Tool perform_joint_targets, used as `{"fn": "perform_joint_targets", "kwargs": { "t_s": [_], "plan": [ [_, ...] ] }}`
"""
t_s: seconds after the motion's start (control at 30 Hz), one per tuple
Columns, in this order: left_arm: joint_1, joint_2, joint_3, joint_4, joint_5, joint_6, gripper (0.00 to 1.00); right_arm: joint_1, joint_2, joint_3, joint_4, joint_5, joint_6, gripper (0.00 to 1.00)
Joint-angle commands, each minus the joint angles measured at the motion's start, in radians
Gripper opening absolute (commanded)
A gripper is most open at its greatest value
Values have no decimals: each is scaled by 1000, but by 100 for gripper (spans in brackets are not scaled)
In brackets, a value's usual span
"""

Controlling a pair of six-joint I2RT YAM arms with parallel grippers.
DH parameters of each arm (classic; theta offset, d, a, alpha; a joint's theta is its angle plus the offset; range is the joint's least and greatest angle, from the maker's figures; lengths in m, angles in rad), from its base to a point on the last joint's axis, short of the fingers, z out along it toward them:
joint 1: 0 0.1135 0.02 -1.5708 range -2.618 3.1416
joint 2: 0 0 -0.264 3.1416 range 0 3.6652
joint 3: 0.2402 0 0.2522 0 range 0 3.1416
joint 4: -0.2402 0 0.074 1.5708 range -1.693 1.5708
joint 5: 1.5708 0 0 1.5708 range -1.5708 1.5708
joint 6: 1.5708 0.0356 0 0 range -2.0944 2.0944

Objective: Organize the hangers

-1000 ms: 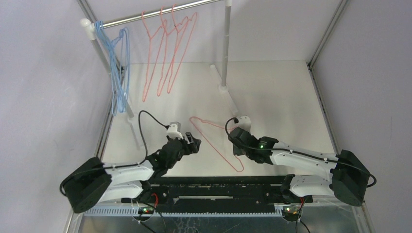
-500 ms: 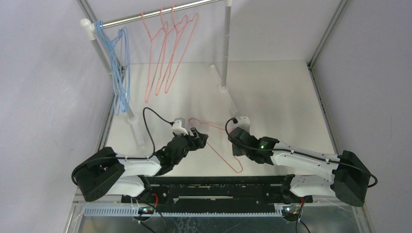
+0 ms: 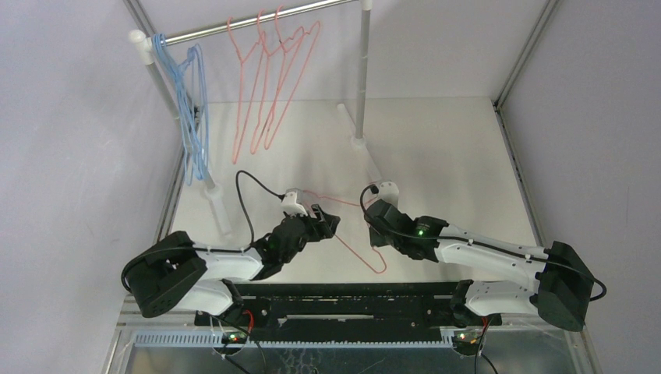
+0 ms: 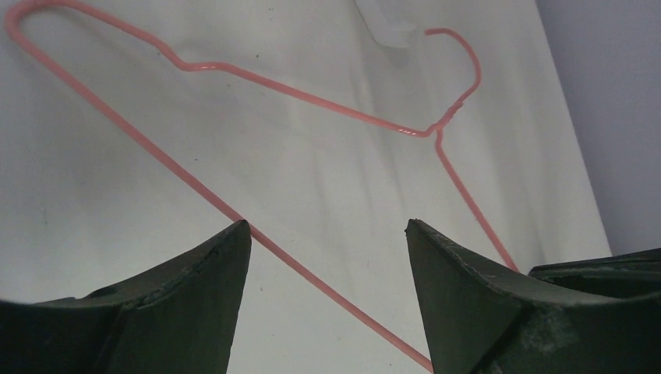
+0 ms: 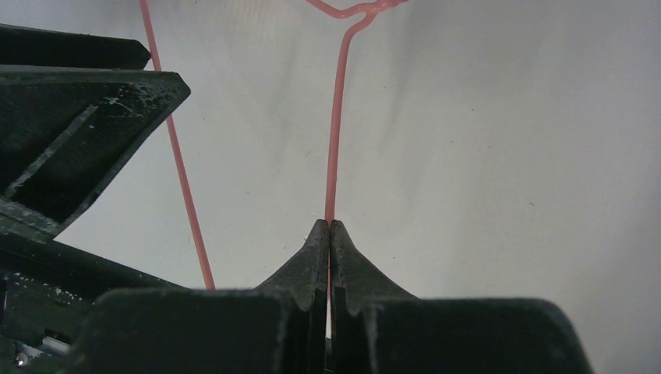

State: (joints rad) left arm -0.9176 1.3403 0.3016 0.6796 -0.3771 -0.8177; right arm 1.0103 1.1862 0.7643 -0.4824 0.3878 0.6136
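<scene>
Pink wire is the item in hand. The right pincer (image 5: 329, 227) is clamped fully on one shoulder wire of the loose pink hanger (image 5: 337, 140), a little below its twisted neck. Its two tips meet with only the wire between them.

The left pincer (image 4: 327, 224) stands wide and holds nothing. The hanger's long bottom bar runs under the gap beside its left finger, and contact is not evident.

This hanger sits between the two arms over the near part of the desk (image 3: 436, 148). Whether it is lifted clear of the surface cannot be told.

Farther back, the rail (image 3: 257, 19) carries the pink hangers (image 3: 269, 86) in a group. The blue hangers (image 3: 191, 109) are bunched at its left end.

Assessment: sorting by colour looks nearly complete, with this one stray remaining. The step in hand appears to be a two-arm pickup or handover.

The next move calls for the left pincer to settle over a wire and close squarely. After that, the hook must be raised and turned to face the rail beside the pink group. Thin wire may twist or slip in a one-point grasp.
</scene>
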Motion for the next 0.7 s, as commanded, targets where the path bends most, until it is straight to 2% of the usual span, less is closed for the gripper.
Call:
{"fn": "perform_joint_targets", "kwargs": {
  "t_s": [0.0,0.3,0.47,0.63,0.67],
  "plan": [
    [-6,-67,-8,11,-3,-26,78,9,12,43,31,11,-21,0],
    [-9,-39,-6,5,47,-64,77,2,4,59,19,28,-34,0],
    [-10,-71,-39,-3,23,-70,77,-9,11,53,8,29,-33,0],
    [-13,-125,-29,-162,4,-90,78,-14,30,28,23,7,-15,0],
    [-15,-129,-28,-194,-3,-96,78,-21,31,24,21,-2,-10,14]
  ]
}}
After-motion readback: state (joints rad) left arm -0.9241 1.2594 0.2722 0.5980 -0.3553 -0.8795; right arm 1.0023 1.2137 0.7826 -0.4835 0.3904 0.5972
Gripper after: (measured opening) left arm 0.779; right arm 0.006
